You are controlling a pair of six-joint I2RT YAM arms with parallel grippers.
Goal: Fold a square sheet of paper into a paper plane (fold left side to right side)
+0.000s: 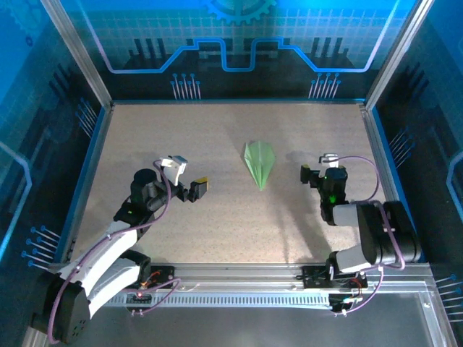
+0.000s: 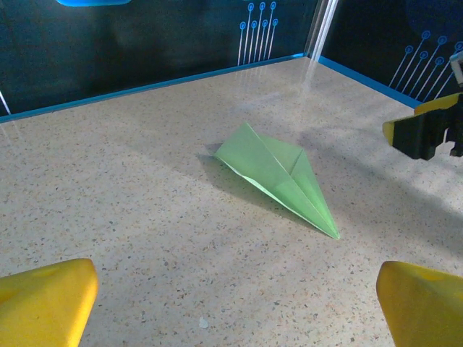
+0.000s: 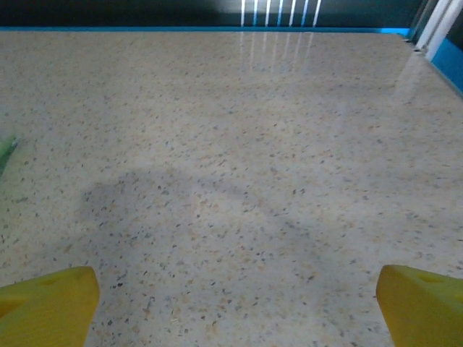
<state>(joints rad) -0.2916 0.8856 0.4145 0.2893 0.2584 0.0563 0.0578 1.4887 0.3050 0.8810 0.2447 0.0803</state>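
The square sheet of paper lies folded into a pale green paper plane (image 1: 259, 163) on the table's middle, its point toward the near edge. The left wrist view shows the plane (image 2: 278, 173) flat on the surface with a centre ridge and layered wings. My left gripper (image 1: 189, 177) stands open to the left of it, apart from it, its yellow fingertips (image 2: 43, 300) wide with only bare table between them. My right gripper (image 1: 317, 168) stands open to the right of the plane, holding nothing. A sliver of the plane (image 3: 6, 148) shows at the left edge of the right wrist view, ahead of my right gripper (image 3: 235, 311).
The speckled table (image 1: 181, 130) is ringed by a blue-edged wall (image 1: 231, 101) and aluminium posts (image 1: 394, 58). One yellow-and-black finger of the right gripper (image 2: 419, 134) shows beyond the plane in the left wrist view. A rail (image 1: 239, 278) runs along the near edge.
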